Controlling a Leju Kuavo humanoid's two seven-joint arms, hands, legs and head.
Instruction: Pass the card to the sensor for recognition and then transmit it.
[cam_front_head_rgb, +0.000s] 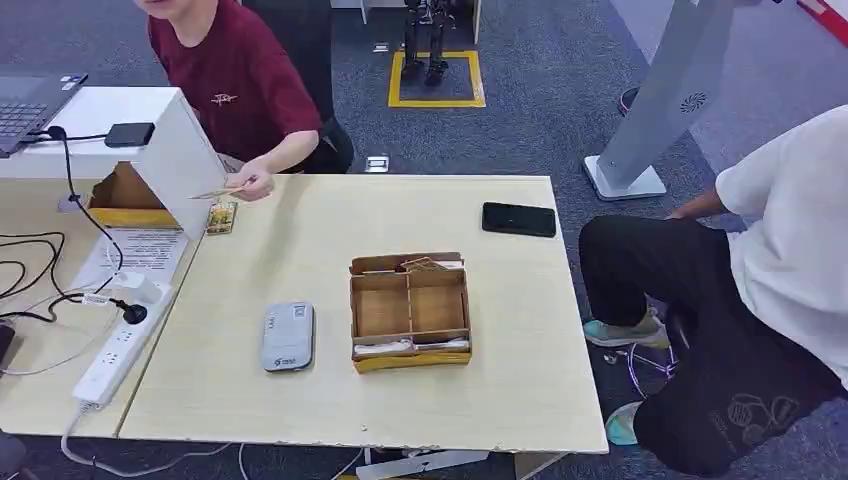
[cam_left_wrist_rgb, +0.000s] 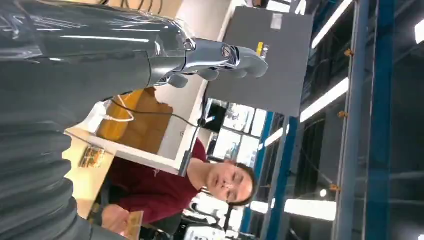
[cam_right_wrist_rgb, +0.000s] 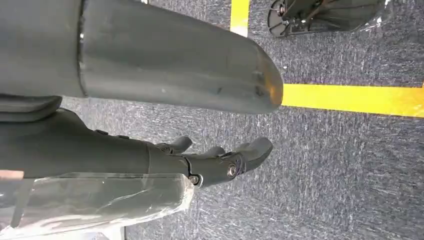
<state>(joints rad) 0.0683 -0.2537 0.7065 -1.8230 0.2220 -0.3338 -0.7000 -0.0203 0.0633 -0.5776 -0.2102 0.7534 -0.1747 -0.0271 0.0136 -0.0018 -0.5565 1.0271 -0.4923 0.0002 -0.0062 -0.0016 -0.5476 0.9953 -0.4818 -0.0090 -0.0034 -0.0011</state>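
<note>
Pale wooden table (cam_front_head_rgb: 330, 400) carries a flat grey sensor box (cam_front_head_rgb: 288, 336) beside a brown cardboard tray (cam_front_head_rgb: 409, 310). Someone in red holds a thin tan card (cam_front_head_rgb: 215, 193) (far corner). Left hand (cam_left_wrist_rgb: 220, 57) and right hand (cam_right_wrist_rgb: 215, 160) have loose fingers, holding nothing.

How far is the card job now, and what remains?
Nothing looks done by the robot. The left hand holds nothing, raised off the table; the right hand hangs open over the floor. A person's hand holds a card at the far edge. Taking, scanning on the sensor and passing remain.
</note>
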